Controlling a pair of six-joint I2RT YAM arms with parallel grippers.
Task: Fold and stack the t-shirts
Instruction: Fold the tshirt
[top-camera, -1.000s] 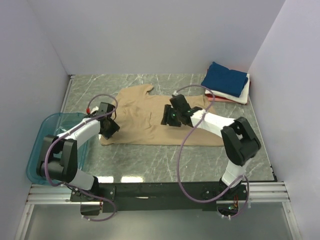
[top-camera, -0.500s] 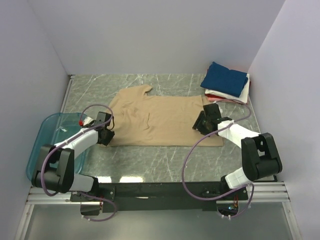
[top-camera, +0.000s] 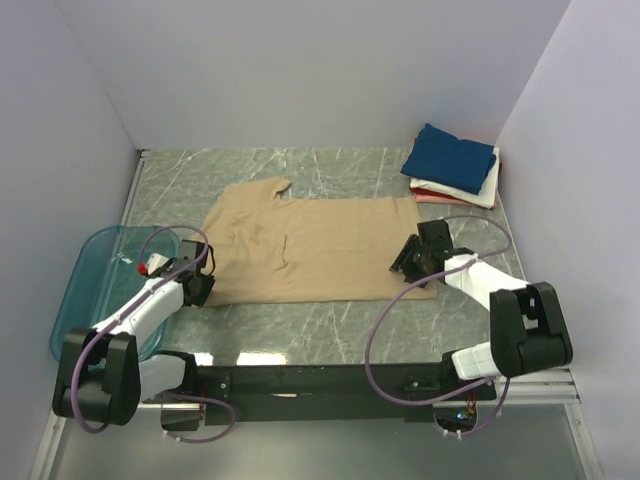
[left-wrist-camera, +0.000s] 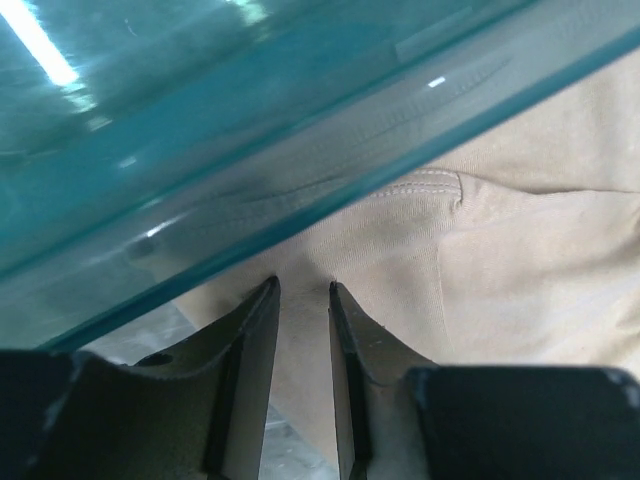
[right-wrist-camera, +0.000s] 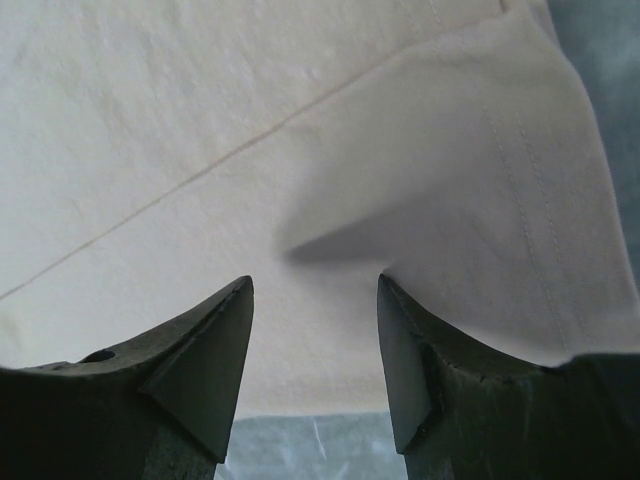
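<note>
Inventory for you, operator:

- Plain tan short-sleeved cloth t-shirt (top-camera: 310, 250): spread flat in the middle of the grey marbled table (top-camera: 300, 325), collar toward the left and hem toward the right.
- Folded navy blue t-shirt (top-camera: 450, 158): on top of a stack in the far right corner, well apart from the tan one.
- Folded white t-shirt (top-camera: 462, 190): directly beneath the navy one.
- Pinkish red t-shirt (top-camera: 430, 199): bottom of the stack, with only an edge showing.
- Translucent teal plastic tub (top-camera: 95, 260): at the table's left edge, just beside the tan shirt.
- Left gripper (left-wrist-camera: 303, 285): low at the tan shirt's near left corner, beside the tub wall. Its jaws are a narrow gap apart, with tan cloth showing in the gap.
- Right gripper (right-wrist-camera: 315, 285): over the tan shirt's near right corner, by the stitched hem. Its jaws are spread wide and clamp nothing.
</note>
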